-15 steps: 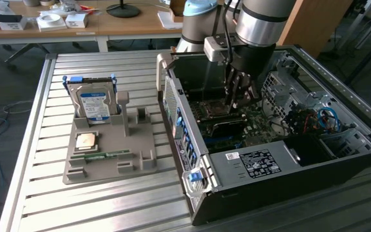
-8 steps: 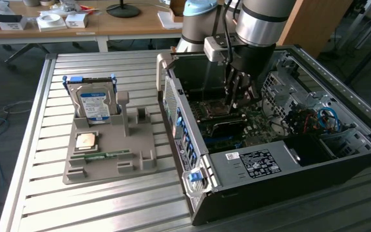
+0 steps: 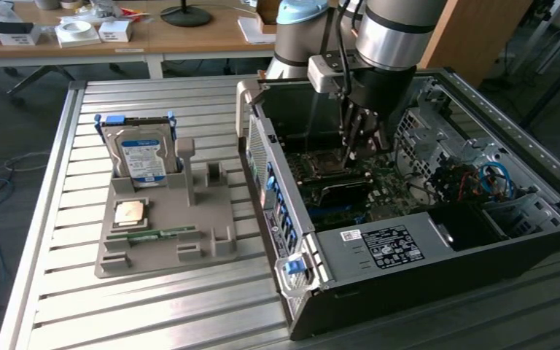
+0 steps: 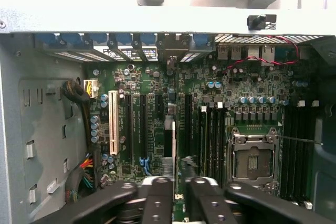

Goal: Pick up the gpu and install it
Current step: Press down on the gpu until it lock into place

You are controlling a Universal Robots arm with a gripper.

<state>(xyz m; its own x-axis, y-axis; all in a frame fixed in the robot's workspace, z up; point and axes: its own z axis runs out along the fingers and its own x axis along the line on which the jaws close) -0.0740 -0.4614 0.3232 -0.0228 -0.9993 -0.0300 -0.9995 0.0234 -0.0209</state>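
Claw (image 4: pixel 175 195): fingers clamped on gpu (image 4: pixel 169 156), held edge-on above motherboard (image 4: pixel 210 103) inside open computer case (image 3: pixel 407 248); expansion slots (image 4: pixel 137 127) directly beneath; risk judged: card edge missing its slot, jamming on neighbouring connectors through slight misalignment

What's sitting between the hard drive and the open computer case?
In the exterior view, the grey holder's upright posts stand between the hard drive and the computer case.
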